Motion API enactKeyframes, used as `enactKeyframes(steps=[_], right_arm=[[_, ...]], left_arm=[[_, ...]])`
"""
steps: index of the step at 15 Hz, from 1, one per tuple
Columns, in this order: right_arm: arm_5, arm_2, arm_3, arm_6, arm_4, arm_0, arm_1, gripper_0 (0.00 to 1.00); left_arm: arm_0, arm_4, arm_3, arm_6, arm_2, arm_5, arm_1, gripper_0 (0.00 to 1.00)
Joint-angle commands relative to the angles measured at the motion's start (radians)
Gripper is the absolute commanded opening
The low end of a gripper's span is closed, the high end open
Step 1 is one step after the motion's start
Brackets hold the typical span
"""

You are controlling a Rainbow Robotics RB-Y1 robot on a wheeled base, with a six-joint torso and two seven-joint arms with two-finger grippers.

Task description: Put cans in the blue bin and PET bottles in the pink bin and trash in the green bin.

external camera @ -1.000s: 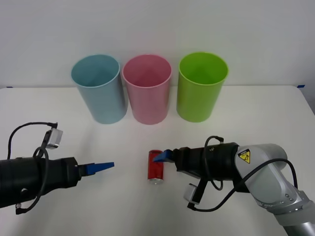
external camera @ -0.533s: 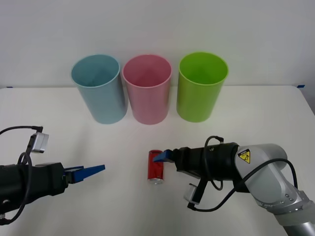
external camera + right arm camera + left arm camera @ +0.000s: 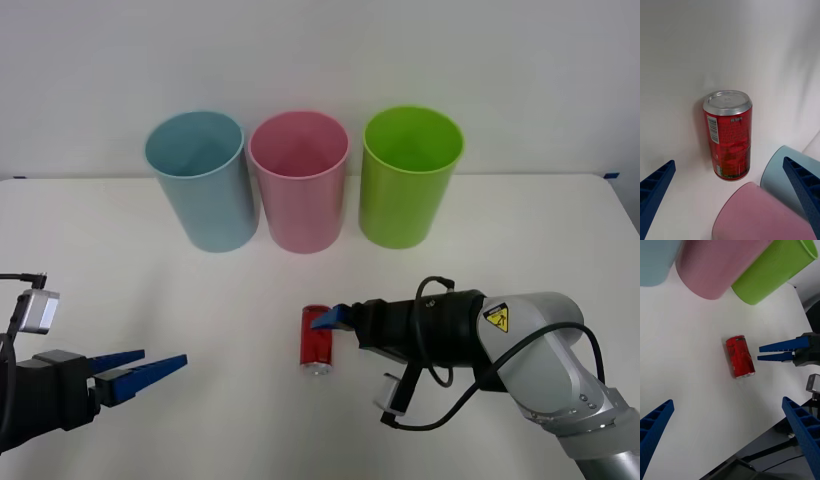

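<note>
Then my right tool hung wide open beside the can, lying on the surface before the pink bin. Straddling its middle squarely seemed best.

There was one red can on the table. Three bins stood behind: one blue bin, one pink bin, one green bin.

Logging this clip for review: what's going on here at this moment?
A red can lies on its side on the white table, in front of the blue bin, pink bin and green bin. The right gripper is at the can, open, nothing held yet. The left gripper is drawing back, open, near the table's left edge.
</note>
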Motion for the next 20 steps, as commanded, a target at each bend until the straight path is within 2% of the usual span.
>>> enactKeyframes(steps=[1,12,20], right_arm=[[0.000,0.000,0.000,0.000,0.000,0.000,0.000,1.00],[0.000,0.000,0.000,0.000,0.000,0.000,0.000,1.00],[0.000,0.000,0.000,0.000,0.000,0.000,0.000,1.00]], left_arm=[[0.050,0.047,-0.018,-0.052,0.030,0.000,0.000,1.00],[0.191,0.205,-0.047,-0.258,0.132,-0.002,0.002,1.00],[0.253,0.291,-0.041,-0.494,0.140,-0.005,0.002,1.00]])
